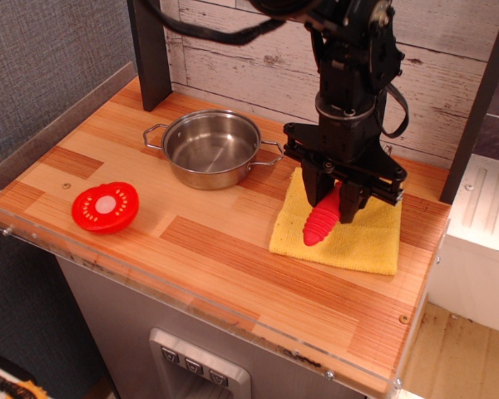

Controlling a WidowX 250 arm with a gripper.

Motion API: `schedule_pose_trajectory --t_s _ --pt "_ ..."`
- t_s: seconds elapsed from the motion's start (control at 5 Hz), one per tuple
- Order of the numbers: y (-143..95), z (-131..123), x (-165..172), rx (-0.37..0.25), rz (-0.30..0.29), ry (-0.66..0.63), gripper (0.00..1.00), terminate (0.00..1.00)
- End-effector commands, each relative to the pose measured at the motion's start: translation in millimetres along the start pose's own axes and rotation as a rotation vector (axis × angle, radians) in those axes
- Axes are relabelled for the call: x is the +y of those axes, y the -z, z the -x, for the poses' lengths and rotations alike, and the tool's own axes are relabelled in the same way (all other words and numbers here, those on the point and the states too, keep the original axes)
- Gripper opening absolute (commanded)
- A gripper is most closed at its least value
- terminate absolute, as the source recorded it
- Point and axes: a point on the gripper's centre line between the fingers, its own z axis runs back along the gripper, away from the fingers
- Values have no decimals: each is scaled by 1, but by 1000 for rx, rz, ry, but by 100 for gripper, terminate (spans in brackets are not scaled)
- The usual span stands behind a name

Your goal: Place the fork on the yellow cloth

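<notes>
Above the cloth (368, 234), the gripper (339, 202) is closed on the fork (323, 223), whose red handle points down to the fabric. If the jaws open now, the fork could tip over and roll off the near edge. The wooden counter (208, 249) also carries a pot (211, 149) and a red disc (106, 206), both well apart.

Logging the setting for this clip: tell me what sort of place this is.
Probably a toy kitchen set up as a robot test bench: a wooden counter holding a steel pot, a plastic tomato slice, a yellow cloth, and a gripper holding a red-handled fork.
</notes>
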Motion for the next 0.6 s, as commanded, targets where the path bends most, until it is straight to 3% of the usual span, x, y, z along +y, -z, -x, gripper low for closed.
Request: schedule_pose_trajectory --t_s 0.0,0.2,0.4 --pt "-2 2 1 -15 4 -43 0 0" --pt "-5 3 -2 -16 26 -111 100 0" --pt "-21 4 2 -34 50 -129 100 0"
